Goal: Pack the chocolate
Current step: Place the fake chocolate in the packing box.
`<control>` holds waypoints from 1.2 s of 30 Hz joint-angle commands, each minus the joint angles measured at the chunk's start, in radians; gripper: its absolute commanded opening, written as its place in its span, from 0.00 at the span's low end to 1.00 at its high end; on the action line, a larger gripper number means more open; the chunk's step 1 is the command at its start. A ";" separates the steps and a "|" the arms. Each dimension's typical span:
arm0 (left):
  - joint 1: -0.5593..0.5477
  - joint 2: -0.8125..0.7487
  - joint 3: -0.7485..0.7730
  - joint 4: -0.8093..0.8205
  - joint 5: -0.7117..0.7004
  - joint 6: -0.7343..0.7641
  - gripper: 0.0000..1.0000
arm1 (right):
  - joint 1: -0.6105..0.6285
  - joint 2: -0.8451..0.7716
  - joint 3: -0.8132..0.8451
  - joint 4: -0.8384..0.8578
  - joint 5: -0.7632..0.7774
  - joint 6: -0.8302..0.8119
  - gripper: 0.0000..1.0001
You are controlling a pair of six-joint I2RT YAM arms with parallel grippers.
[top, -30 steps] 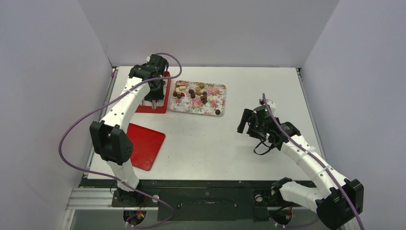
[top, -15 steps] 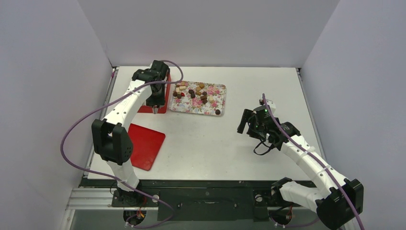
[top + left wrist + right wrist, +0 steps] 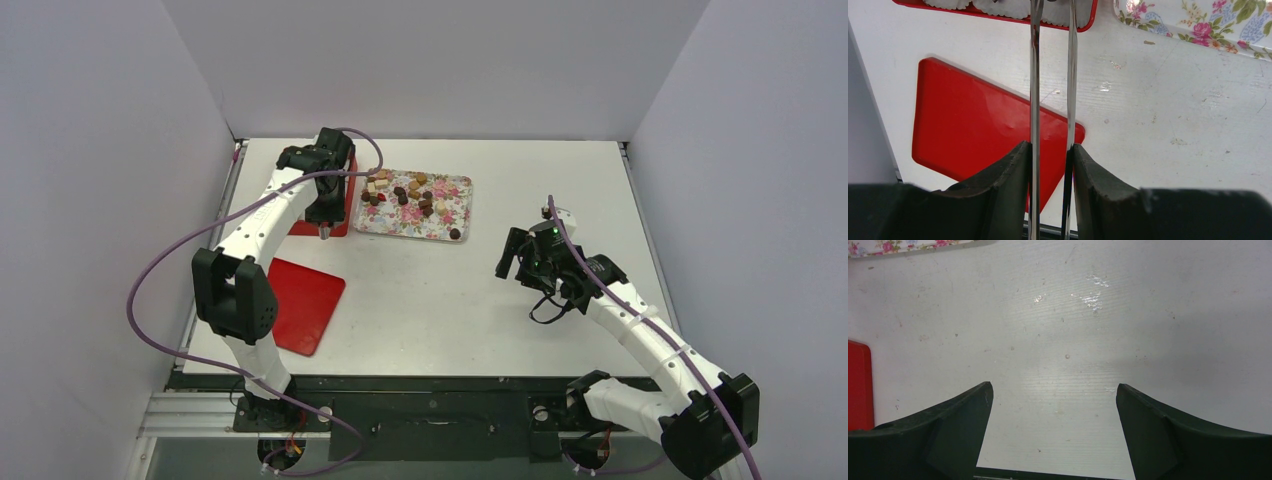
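The chocolate (image 3: 412, 193) lies as several small brown, cream and reddish pieces on a flowered tray (image 3: 455, 190); one dark piece (image 3: 455, 233) sits at its near right corner. My left gripper (image 3: 323, 207) (image 3: 1050, 146) is shut on a pair of metal tongs (image 3: 1034, 75). The blades reach over the near rim of a red box (image 3: 973, 13) lined with white paper cups (image 3: 998, 6), and their tips run out of the wrist view. My right gripper (image 3: 514, 256) (image 3: 1054, 390) hangs open over bare table, right of the tray, with nothing between its fingers.
A flat red lid (image 3: 303, 302) (image 3: 973, 120) lies on the table near the left arm's base; its edge (image 3: 858, 385) also shows in the right wrist view. The flowered tray's corner (image 3: 1198, 20) lies right of the tongs. Walls close the table on three sides.
The left arm has swung slightly, carrying the tongs a little toward the box's near right edge. The right arm has not moved.
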 commanded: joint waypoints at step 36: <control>0.004 -0.056 0.169 -0.005 -0.039 -0.005 0.37 | -0.005 -0.018 0.031 0.030 0.016 0.003 0.89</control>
